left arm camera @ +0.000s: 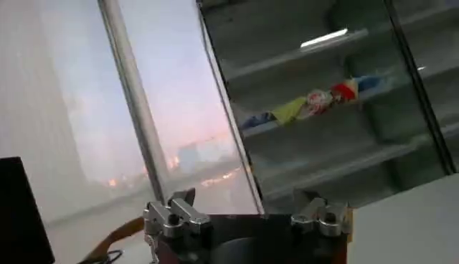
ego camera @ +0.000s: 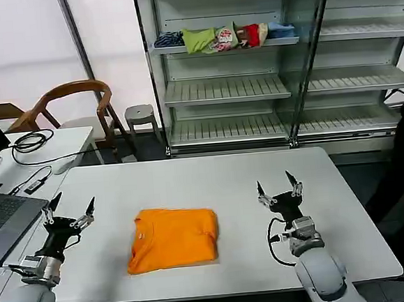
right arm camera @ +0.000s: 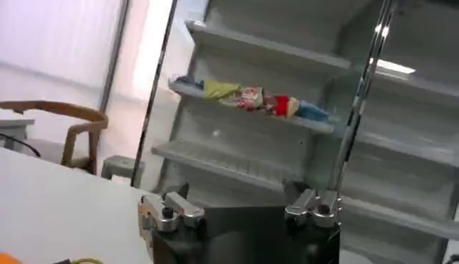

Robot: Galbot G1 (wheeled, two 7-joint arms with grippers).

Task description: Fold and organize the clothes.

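So the orange T-shirt [ego camera: 172,238] is found already folded into a fat, roughly square bundle on the white table [ego camera: 211,182], sat between the two arms near the front edge, and nothing is being held right now. The left gripper [ego camera: 70,210] is parked off to the shirt's left with its fingers spread apart and pointing forward; the right gripper [ego camera: 278,187] is well apart on the other side, also spread wide and empty. What could go wrong from here: soft cotton like that gets dragged easily, so if only the top layer is pinched, the fold could be peeled open, and the loose lower edge, which already looks a bit uneven, could flop out when lifted. The tabletop looks smooth, so the bundle could also be shoved along instead of grabbed. If it's meant for the metal shelf [ego camera: 225,45] behind, where small coloured garments [ego camera: 224,37] are lined up, the bundle could sag or unfold unless it's supported from both sides.
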